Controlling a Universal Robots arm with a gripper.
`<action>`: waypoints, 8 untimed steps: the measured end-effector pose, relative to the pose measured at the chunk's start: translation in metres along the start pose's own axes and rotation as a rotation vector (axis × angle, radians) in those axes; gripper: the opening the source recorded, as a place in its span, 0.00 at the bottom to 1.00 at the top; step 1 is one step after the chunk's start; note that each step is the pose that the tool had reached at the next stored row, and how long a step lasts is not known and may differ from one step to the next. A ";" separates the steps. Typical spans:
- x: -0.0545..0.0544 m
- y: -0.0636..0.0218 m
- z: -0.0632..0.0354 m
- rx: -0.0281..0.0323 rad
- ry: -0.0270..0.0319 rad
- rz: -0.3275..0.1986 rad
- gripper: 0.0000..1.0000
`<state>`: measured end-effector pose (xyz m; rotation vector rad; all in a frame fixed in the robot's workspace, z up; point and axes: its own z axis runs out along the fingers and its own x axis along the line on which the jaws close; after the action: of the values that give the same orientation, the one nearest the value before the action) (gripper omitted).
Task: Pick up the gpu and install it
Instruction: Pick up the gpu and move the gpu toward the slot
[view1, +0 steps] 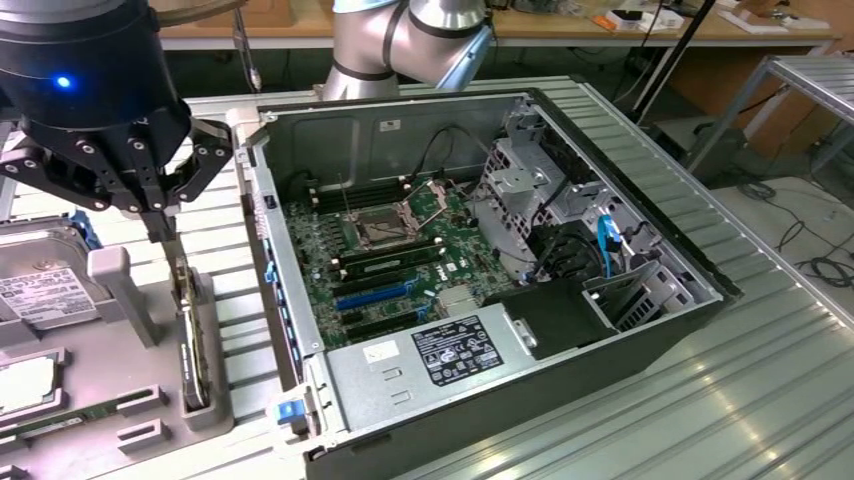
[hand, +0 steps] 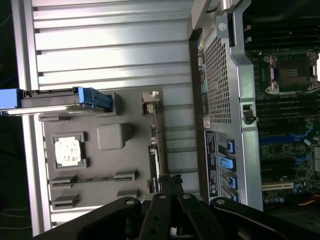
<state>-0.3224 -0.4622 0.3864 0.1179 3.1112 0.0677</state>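
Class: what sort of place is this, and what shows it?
Probably a robotics lab or workshop for computer assembly: a silver robot arm stands behind an open black desktop computer case with a green motherboard, on a ribbed metal table, with wooden workbenches beyond.

The graphics card (view1: 195, 335) stands on its long edge, thin and dark, slotted upright in a grey holder tray (view1: 123, 295), just beside the open computer case (view1: 334, 125).
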 end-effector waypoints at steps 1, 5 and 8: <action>0.000 0.0000 0.0007 0.0000 -0.0003 0.000 0.11; 0.000 -0.0003 0.0035 -0.0001 -0.0007 0.000 0.11; 0.000 -0.0005 0.0062 -0.0001 -0.0012 0.000 0.11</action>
<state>-0.3225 -0.4625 0.3801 0.1179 3.1101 0.0677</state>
